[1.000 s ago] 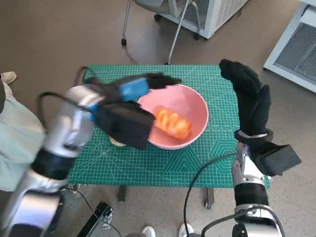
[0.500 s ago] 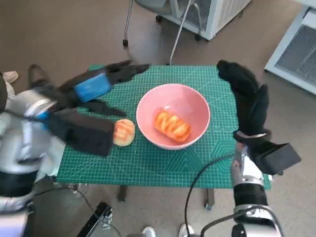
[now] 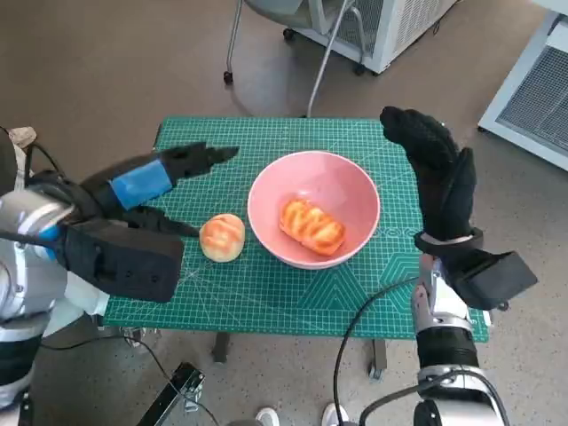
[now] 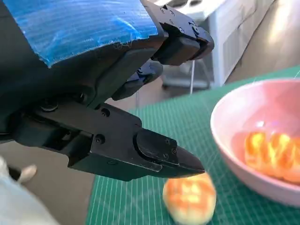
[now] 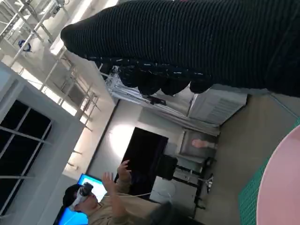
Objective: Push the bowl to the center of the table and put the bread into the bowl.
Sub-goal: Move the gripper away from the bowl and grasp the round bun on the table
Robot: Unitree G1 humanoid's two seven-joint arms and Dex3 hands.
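Bowl point(image 3: 355, 191): we found one bread point(image 3: 311, 224) inside it.
Second bread point(image 3: 222, 237): just beside the bowl.
Left hand point(image 3: 146, 182): spread, empty.
Right hand point(image 3: 437, 169): spread, empty.

A green gridded cutting mat point(image 3: 293, 297) covered the small table. The surrounding floor point(image 3: 106, 71) was brown. Metal chair legs on castors point(image 3: 232, 53) stood beyond the table, beside white louvred cabinets point(image 3: 395, 22). The right wrist view showed tall windows point(image 5: 21, 136) and a seated person point(image 5: 101, 206).
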